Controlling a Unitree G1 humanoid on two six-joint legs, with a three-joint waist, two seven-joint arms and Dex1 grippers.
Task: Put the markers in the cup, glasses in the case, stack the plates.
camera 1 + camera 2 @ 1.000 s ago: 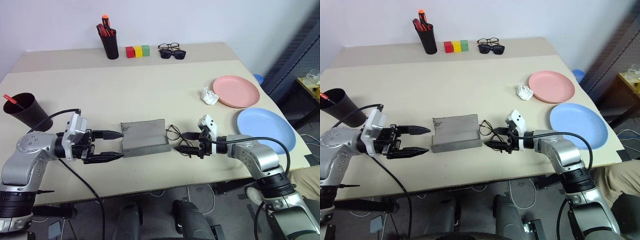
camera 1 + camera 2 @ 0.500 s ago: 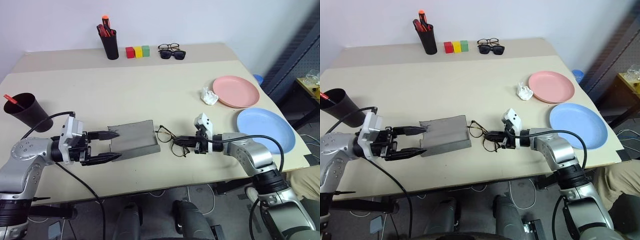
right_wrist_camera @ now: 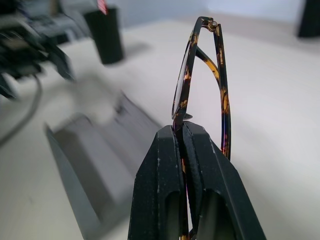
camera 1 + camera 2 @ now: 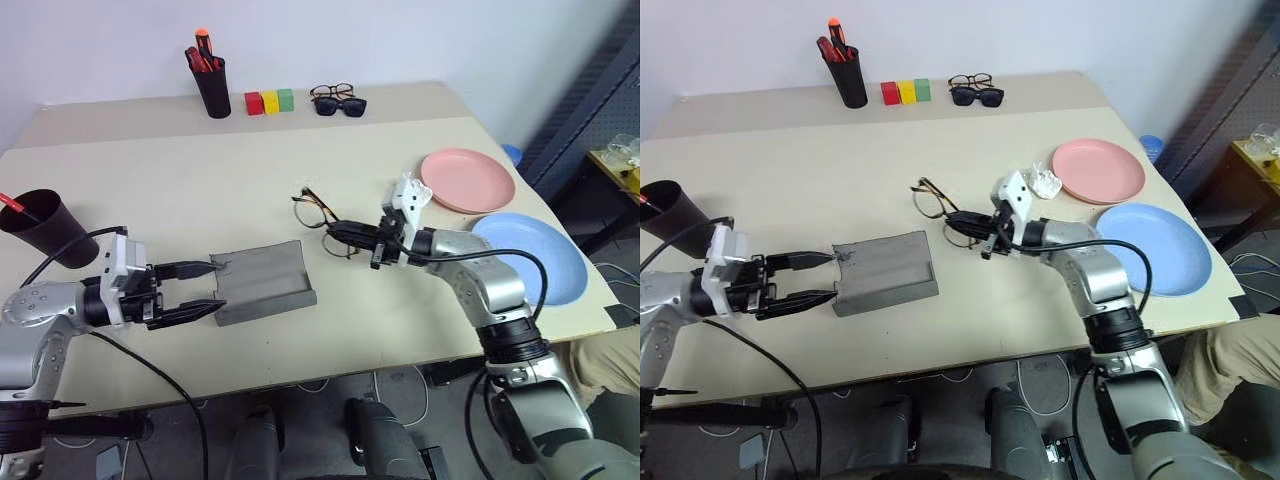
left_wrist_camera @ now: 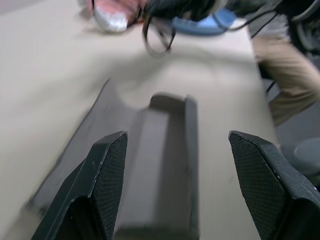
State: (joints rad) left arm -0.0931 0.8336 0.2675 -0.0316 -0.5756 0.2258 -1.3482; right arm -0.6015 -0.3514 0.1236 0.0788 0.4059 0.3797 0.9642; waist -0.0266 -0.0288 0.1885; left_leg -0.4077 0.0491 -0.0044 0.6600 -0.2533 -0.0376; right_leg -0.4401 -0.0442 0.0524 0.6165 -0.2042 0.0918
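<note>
Glasses (image 4: 318, 212): thin-framed pair, held off the table by the right gripper (image 4: 352, 236), whose fingers are clenched on the frame; the lenses hang above the surface, between the case and the pink plate, not yet over the case. Case (image 4: 262, 282): grey, lying open on the table near the front edge; left gripper (image 4: 208, 288) at its left end, fingers spread to either side of that end; whether they touch it I cannot tell.

Progress, as judged: glasses step under way, pickup done, placing and closing outstanding. Cup (image 4: 38, 228): at the left edge, a red-capped marker (image 4: 12, 204) already standing in it; no loose markers seen on the table. Pink plate (image 4: 467, 180) and blue plate (image 4: 532, 256): side by side at the right, not stacked.

Surface: beige table (image 4: 200, 190), matte; a crumpled white scrap (image 4: 411, 189) beside the pink plate. At the far edge: black pen holder (image 4: 211, 88), coloured blocks (image 4: 265, 101), two further pairs of spectacles (image 4: 337, 99). Plain pale wall behind.
</note>
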